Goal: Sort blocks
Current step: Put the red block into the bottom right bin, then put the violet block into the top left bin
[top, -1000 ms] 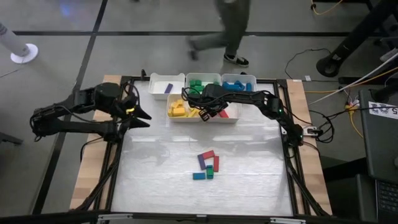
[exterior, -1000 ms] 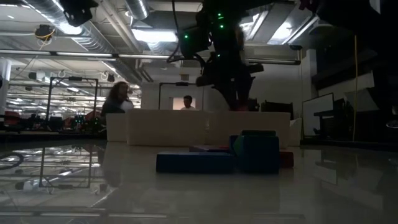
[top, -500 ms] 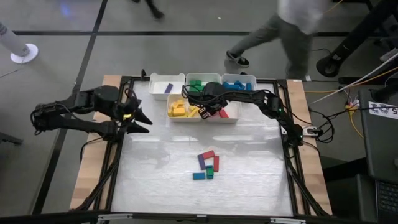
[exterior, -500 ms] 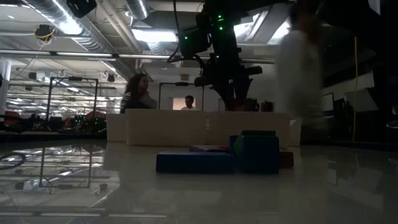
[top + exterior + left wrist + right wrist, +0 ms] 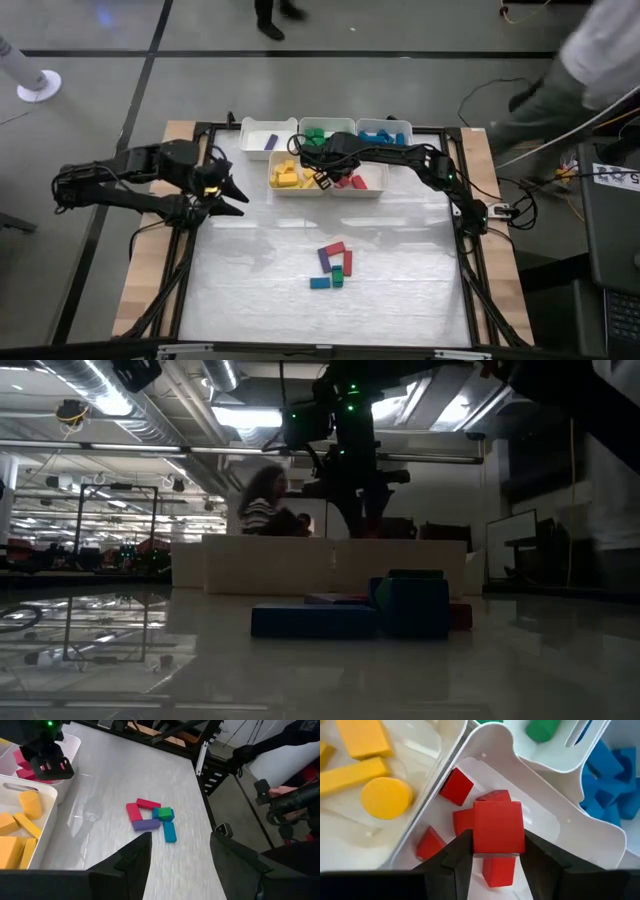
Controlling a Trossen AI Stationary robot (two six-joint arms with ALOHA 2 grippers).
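Note:
My right gripper (image 5: 324, 180) hangs over the white bin of red blocks (image 5: 365, 182) at the far side and is shut on a red cube (image 5: 498, 827). Other red blocks (image 5: 456, 786) lie on the bin floor below it. A loose cluster of blocks (image 5: 333, 265) rests on the table's middle: two red, one purple (image 5: 146, 824), two blue, and one green on top of one of the blue (image 5: 170, 832). In the low view the cluster (image 5: 350, 615) stands in front of the bins. My left gripper (image 5: 238, 190) hovers open by the table's left edge, its fingers (image 5: 134, 862) pointing toward the cluster. My right gripper pinches the red cube by two opposite side faces (image 5: 479, 832), one finger (image 5: 461, 851) on each side. The fingers come from above, pointing down. The cube is lifted clear, level, above the red blocks in the bin.
Five white bins stand along the far edge: purple (image 5: 268, 137), green (image 5: 322, 131), blue (image 5: 384, 131), yellow (image 5: 289, 175) and red. A black frame (image 5: 470, 270) rims the table. Bare tabletop lies around the cluster. A person (image 5: 262, 510) passes behind the table.
My right gripper has shifted a little toward the table's left above the red bin, keeping the red cube in its fingers. My left gripper has edged slightly toward the table's middle. People have walked past behind the table.

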